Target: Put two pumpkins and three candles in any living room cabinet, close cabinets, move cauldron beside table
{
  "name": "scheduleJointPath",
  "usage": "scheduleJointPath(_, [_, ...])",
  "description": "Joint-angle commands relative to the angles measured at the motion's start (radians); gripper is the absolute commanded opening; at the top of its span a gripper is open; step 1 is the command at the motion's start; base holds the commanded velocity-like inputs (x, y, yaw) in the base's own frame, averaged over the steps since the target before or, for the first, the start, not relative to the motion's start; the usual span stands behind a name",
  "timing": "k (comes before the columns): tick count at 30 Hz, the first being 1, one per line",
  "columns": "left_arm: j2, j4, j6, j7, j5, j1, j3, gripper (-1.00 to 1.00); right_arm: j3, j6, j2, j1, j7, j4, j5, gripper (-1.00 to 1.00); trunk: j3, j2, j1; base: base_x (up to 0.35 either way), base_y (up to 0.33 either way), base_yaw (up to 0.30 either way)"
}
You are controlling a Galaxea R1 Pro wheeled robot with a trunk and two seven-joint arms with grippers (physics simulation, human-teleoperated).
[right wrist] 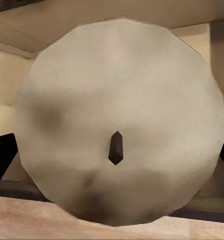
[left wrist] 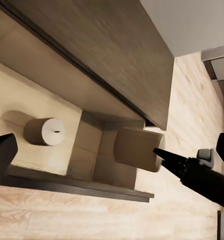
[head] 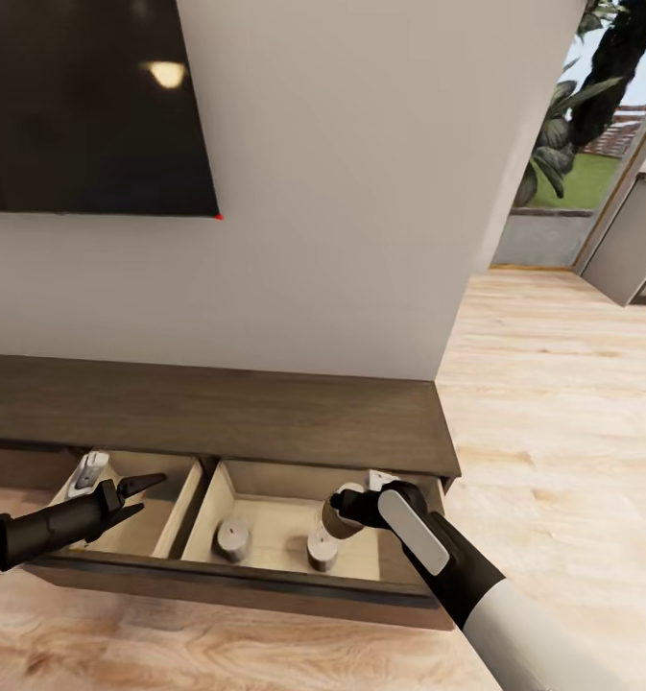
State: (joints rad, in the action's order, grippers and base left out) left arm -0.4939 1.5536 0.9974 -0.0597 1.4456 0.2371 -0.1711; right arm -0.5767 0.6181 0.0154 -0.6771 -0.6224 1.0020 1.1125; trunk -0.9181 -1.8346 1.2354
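Item, held candle: we find it pinched in the right gripper, over the right compartment of the cabinet's pulled-out drawer. In the right wrist view its flat round end faces the camera square on, a dark finger at either side, so its long axis runs along the fingers. In the head view the cylinder sits tilted, not upright. It is pale beige and faceted, with a short dark wick at the centre of the end.

Items, two stored candles: both stand upright on the pale floor of the same compartment, just below the held one. One stands toward the divider, the other almost under the right gripper. Both are short beige cylinders; whether they touch the front wall we cannot tell.

Item, left gripper: we record its jaws spread and pinching nothing, over the left compartment of the drawer, well apart from all three candles.

Item, cabinet: long, low, dark-brown wood grain, set against the white wall, its drawer lined pale beige. A small white object lies in the left compartment, at the back.
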Motion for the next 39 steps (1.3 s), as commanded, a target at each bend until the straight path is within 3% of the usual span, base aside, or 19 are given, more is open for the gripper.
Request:
scheduleJointPath(1, [0.000,0.000,0.004,-0.006,0.007,0.001,-0.001,1.00,-0.002,-0.005,0.000,-0.001,-0.017,-0.001,0.013,-1.00,-0.001,0.000,0.000,0.286,0.000,0.000])
scheduleJointPath(6, [0.000,0.000,0.004,-0.006,0.008,0.000,-0.001,1.00,-0.001,-0.008,0.001,-0.001,-0.064,-0.021,0.013,-1.00,-0.001,0.000,0.000,0.129,0.000,0.000])
scheduleJointPath(18, [0.000,0.000,0.004,-0.005,0.009,-0.005,-0.001,1.00,0.001,-0.014,0.000,-0.002,-0.073,-0.128,0.011,-1.00,-0.001,0.000,0.000,0.008,0.075,0.000])
scheduleJointPath(26, [0.000,0.000,0.004,-0.005,0.009,-0.005,-0.001,1.00,0.001,-0.078,-0.004,-0.002,-0.075,-0.212,0.008,-1.00,-0.001,0.000,0.000,0.000,0.004,0.000])
scheduleJointPath(39, [0.000,0.000,0.004,-0.006,0.009,-0.005,-0.001,1.00,0.003,-0.165,-0.018,-0.002,-0.076,-0.253,-0.002,-1.00,-0.001,0.000,0.000,0.031,0.000,0.000])
